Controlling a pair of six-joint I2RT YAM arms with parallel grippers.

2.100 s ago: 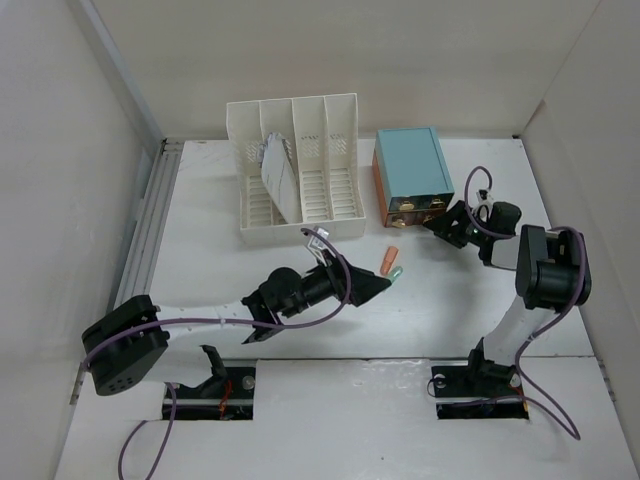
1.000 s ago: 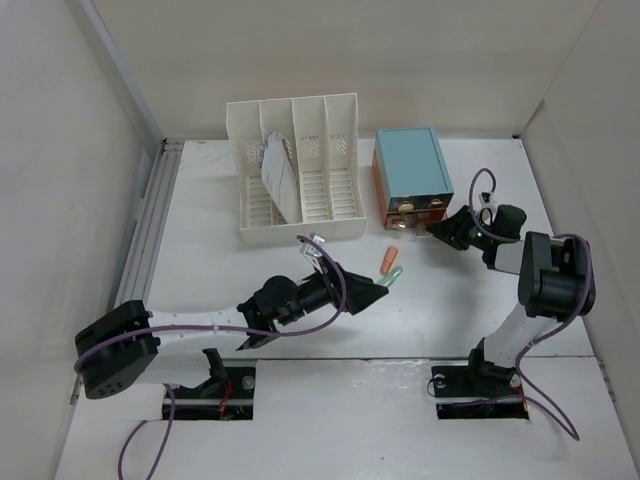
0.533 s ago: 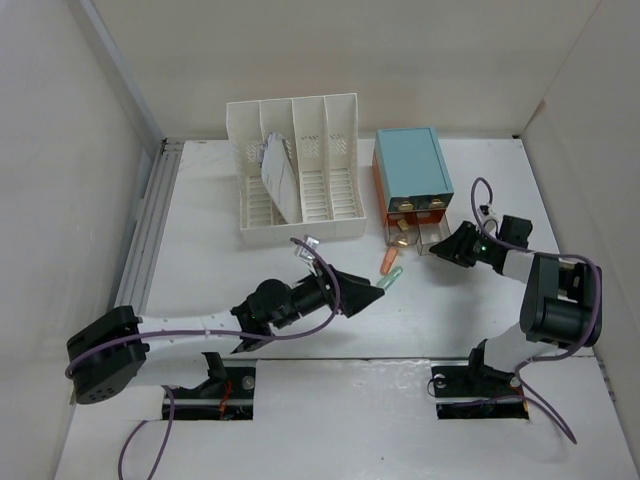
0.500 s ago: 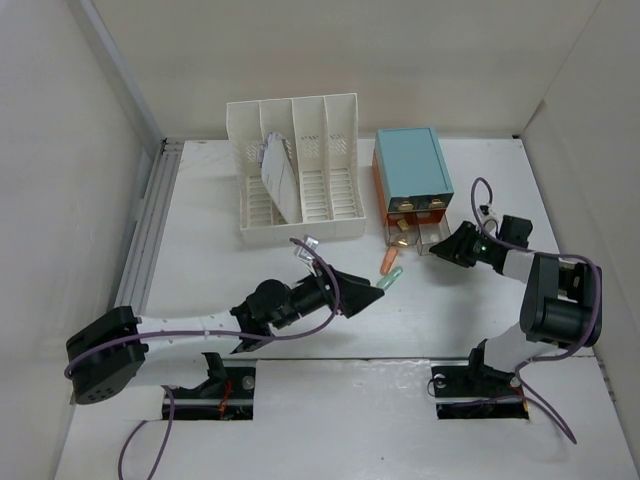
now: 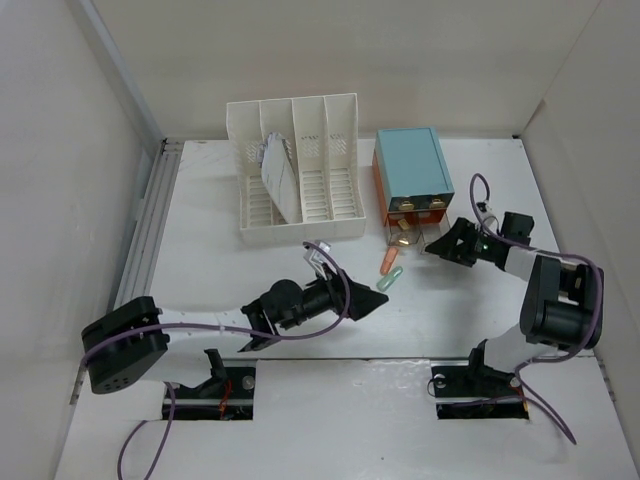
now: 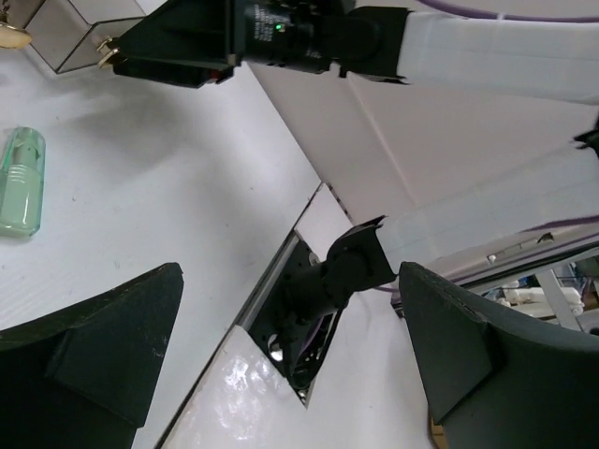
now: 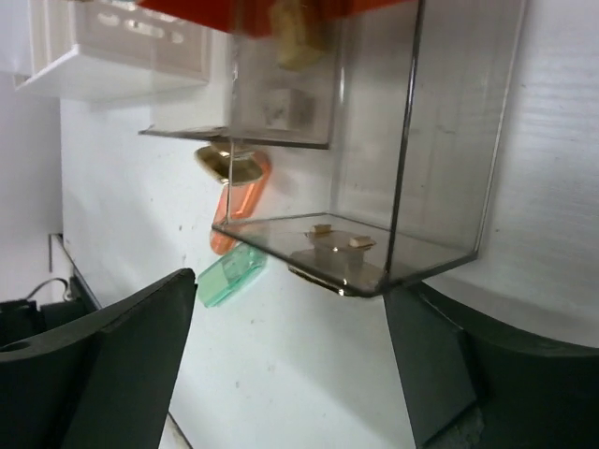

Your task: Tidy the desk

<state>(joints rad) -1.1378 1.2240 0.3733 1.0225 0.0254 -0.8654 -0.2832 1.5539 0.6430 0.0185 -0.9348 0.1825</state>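
Plainly, the desk (image 5: 200, 260) is matte white; left fingers (image 6: 103, 346) and right fingers (image 7: 103, 355) gape empty.

A white slotted file rack (image 5: 300, 185) stands toward twelve o'clock in the overhead view, with a leaning sheaf of paper (image 5: 278, 180) in a slot on its left side. Just at its three o'clock sits a teal drawer box (image 5: 411, 165) with an orange front. Two clear drawers are drawn out of it toward six o'clock, and the right drawer (image 7: 449, 140) has a gold-coloured knob on its front. At the left drawer's seven o'clock lies an orange capsule-shaped item (image 5: 385, 262). A pale green one (image 5: 391, 279) lies just beside it at its six o'clock, and both are aslant.
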